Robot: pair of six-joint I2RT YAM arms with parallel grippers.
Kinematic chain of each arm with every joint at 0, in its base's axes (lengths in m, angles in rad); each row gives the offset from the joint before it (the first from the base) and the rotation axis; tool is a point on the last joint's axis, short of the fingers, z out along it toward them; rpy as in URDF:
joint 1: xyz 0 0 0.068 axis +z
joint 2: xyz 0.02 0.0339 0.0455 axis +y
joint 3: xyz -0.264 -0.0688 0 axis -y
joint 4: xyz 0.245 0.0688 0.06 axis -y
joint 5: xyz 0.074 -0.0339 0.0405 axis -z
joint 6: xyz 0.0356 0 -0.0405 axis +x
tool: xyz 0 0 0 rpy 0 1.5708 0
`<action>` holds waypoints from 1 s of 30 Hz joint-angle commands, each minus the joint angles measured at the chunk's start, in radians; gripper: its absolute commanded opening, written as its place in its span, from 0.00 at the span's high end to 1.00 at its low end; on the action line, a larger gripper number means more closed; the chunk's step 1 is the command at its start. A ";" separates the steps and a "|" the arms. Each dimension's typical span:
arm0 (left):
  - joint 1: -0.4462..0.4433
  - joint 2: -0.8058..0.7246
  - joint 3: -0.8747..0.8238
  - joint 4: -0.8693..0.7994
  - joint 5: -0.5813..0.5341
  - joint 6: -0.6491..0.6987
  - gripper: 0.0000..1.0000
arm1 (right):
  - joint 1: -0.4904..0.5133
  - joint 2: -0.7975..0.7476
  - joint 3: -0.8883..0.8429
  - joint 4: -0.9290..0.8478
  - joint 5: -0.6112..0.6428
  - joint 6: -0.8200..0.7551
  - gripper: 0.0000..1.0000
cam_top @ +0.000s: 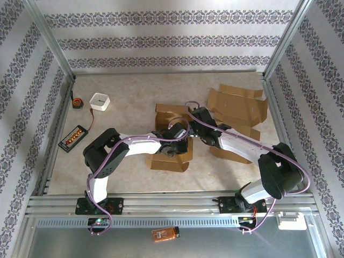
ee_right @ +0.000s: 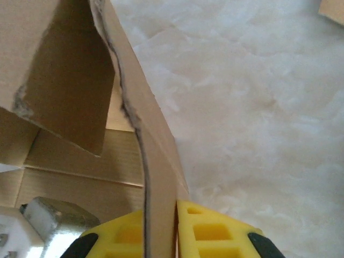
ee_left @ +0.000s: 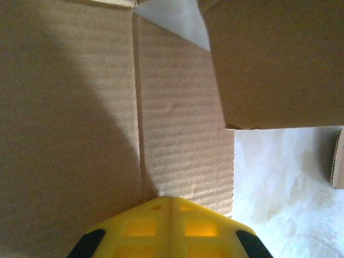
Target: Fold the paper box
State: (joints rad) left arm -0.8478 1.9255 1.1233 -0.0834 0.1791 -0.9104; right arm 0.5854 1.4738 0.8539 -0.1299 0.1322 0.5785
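Worktop (cam_top: 134, 88) ctr blocked by paper box (cam_top: 169, 162); flat cardboard (cam_top: 236, 105) fills far-R corner; white cube (cam_top: 100, 101), tape measure (cam_top: 77, 102), tray (cam_top: 73, 138) along L edge. Free: far edge ctr, near edge ctr.

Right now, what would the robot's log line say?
left claw: shut, over box panel | right claw: part open, around box flap | paper box: partly folded

**No Words to Read**

No words, numbers or signs can be read in any of the pictures. In the top view, a small orange thing (cam_top: 165, 234) lies at the bottom middle of the frame. It may have a label, but it is too small and blurry to read. The black tray (cam_top: 73, 138) and the little round tool (cam_top: 78, 102) at the left are too small as well. Up close, the paper box (ee_left: 177, 134) shows plain brown card.
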 commanded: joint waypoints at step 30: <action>0.190 -0.611 -0.012 -0.256 -0.278 -0.068 0.48 | 0.027 -0.016 -0.118 0.100 0.080 0.012 0.95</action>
State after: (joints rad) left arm -0.7418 1.2984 1.0607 -0.1867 -0.1078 -0.9520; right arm 0.6003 1.4551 0.7433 -0.0067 0.1905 0.6071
